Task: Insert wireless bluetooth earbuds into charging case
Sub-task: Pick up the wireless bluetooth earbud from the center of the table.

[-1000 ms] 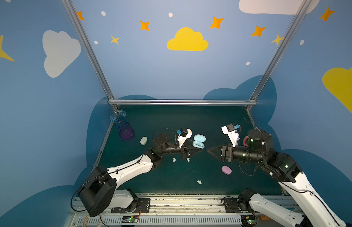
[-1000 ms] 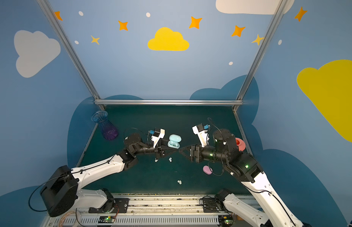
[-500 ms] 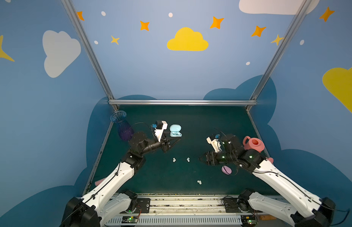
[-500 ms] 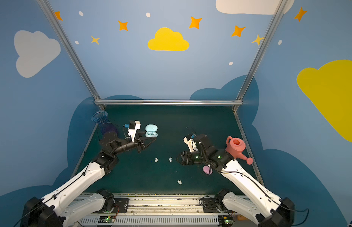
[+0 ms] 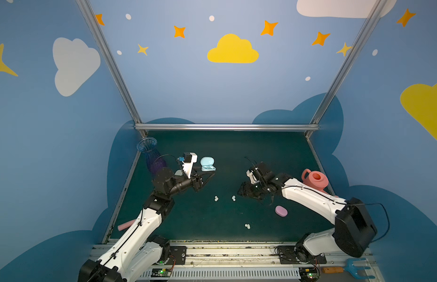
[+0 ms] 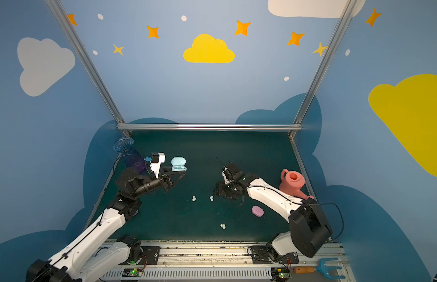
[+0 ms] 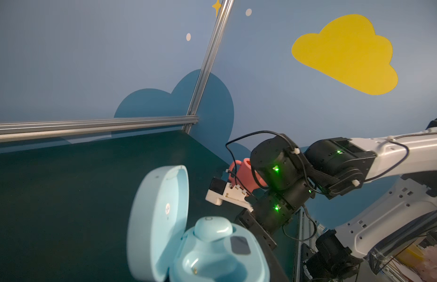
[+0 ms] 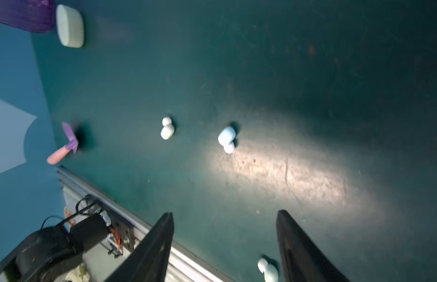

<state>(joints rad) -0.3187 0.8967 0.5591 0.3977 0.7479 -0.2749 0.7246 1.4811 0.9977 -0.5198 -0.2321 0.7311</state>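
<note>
My left gripper is shut on an open light blue charging case, held above the mat at the back left. In the left wrist view the case shows its lid up, one pale blue earbud seated in a well and the other well empty. Three whitish earbuds lie loose on the mat. My right gripper is open and tilted down just right of the middle earbud. In the right wrist view its open gripper has one earbud beside a finger.
A shut pink case lies under the right forearm. A pale case sits by the purple vase at the back left. A pink watering can stands at the right edge. A pink-handled toy shovel lies at the left edge.
The left arm has drawn away from the centre. The left gripper carried the blue case left and back. The right gripper stayed open, dropped toward the mat and now points down near the loose earbuds.
</note>
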